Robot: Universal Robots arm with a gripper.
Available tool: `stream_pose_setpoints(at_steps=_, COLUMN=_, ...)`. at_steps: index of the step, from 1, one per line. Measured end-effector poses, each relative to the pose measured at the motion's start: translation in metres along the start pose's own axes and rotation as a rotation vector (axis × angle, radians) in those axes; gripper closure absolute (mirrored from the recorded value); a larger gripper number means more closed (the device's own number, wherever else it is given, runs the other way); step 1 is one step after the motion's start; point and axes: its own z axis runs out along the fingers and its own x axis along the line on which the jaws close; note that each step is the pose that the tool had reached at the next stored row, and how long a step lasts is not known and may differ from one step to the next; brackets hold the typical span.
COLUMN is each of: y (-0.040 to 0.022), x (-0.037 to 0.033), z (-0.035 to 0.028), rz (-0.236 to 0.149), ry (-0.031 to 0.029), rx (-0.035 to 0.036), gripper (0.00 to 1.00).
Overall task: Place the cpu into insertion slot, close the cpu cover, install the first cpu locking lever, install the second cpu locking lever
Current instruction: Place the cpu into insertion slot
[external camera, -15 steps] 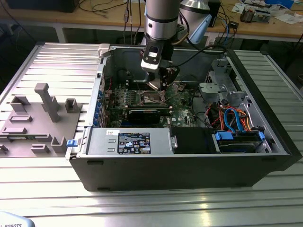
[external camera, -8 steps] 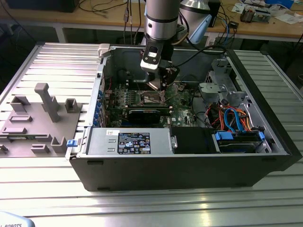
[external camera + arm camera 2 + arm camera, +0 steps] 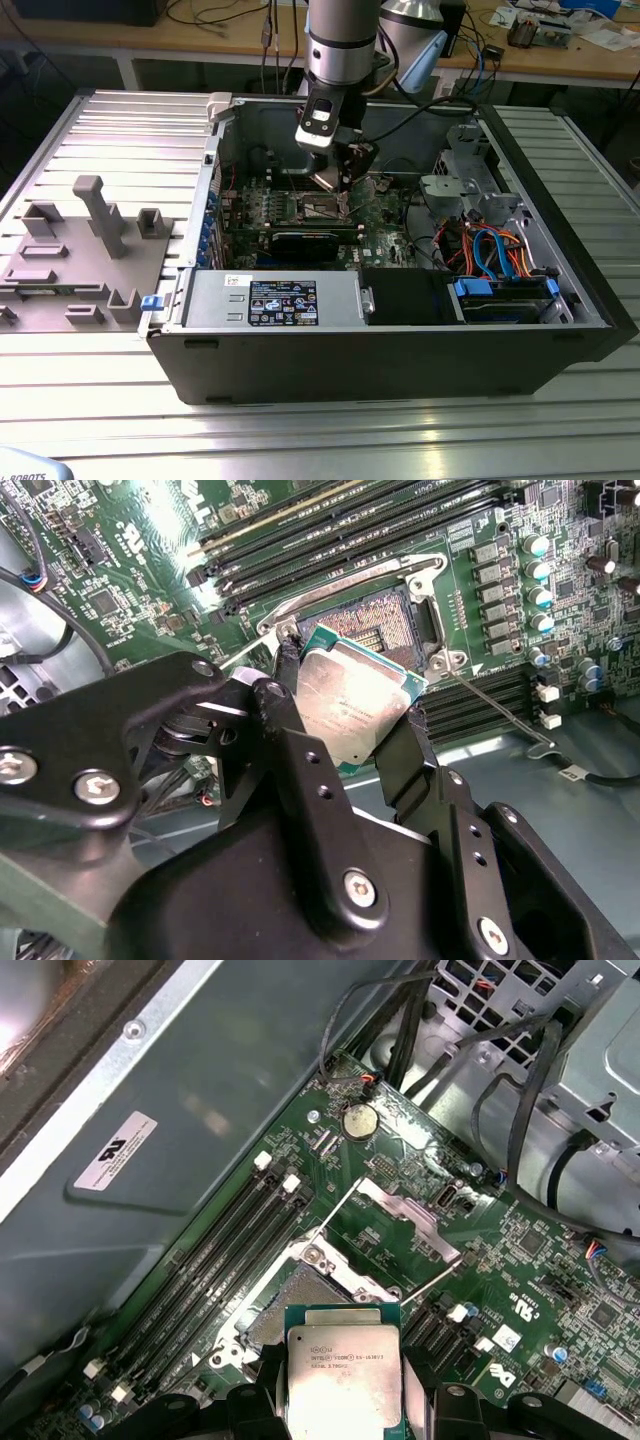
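Note:
My gripper [image 3: 350, 720] is shut on the cpu [image 3: 352, 702], a flat square chip with a silver-grey top, held by two opposite edges between black fingers [image 3: 283, 695]. The chip hangs tilted just above the insertion slot [image 3: 362, 628], a square socket with a dark centre and metal rim on the green motherboard. In the first wrist view the cpu [image 3: 343, 1375] sits at the near edge of the insertion slot [image 3: 285, 1310], and the cpu cover [image 3: 405, 1222] stands swung open beyond it. Two thin locking levers [image 3: 432, 1280] are released beside the socket. In the exterior view the gripper [image 3: 338, 178] hovers over the insertion slot [image 3: 322, 208].
Long black memory slots [image 3: 225, 1255] run beside the socket. The open computer case [image 3: 400, 350] has a drive cage [image 3: 460, 185] and orange and blue cables [image 3: 495, 250] on the exterior view's right. A grey fixture block [image 3: 90, 250] stands on the exterior view's left.

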Motion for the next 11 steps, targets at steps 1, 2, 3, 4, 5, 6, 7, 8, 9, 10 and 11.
stream_pose_setpoints(at_steps=1, y=0.0, x=0.0, z=0.0, rz=0.002, ry=-0.0001, rx=0.0, gripper=0.45)
stream_pose_setpoints(at_steps=2, y=0.0, x=0.0, z=0.0001, rz=0.003, ry=-0.0002, rx=0.0, gripper=0.45)
stream_pose_setpoints(at_steps=3, y=0.0, x=0.0, z=0.0001, rz=0.005, ry=-0.0003, rx=0.0, gripper=0.45)
stream_pose_setpoints(at_steps=4, y=0.0, x=0.0, z=0.0001, rz=0.007, ry=-0.0004, rx=0.0, gripper=0.45)
stream_pose_setpoints(at_steps=5, y=0.0, x=0.0, z=0.0002, rz=0.009, ry=-0.0006, rx=-0.0001, gripper=0.45)
stream_pose_setpoints(at_steps=6, y=0.0, x=0.0, z=0.0002, rz=0.011, ry=-0.0007, rx=0.0, gripper=0.45)
stream_pose_setpoints(at_steps=7, y=0.0, x=0.0, z=0.0003, rz=0.012, ry=-0.0008, rx=0.0, gripper=0.45)
stream_pose_setpoints(at_steps=8, y=0.0, x=0.0, z=0.0003, rz=0.014, ry=-0.0008, rx=0.0, gripper=0.45)
stream_pose_setpoints(at_steps=9, y=0.0, x=0.0, z=0.0003, rz=0.015, ry=-0.0009, rx=0.0, gripper=0.45)
stream_pose_setpoints(at_steps=10, y=0.0, x=0.0, z=0.0004, rz=0.018, ry=-0.0011, rx=0.0, gripper=0.45)
stream_pose_setpoints(at_steps=11, y=0.0, x=0.0, z=0.0004, rz=0.019, ry=-0.0012, rx=-0.0001, gripper=0.45)
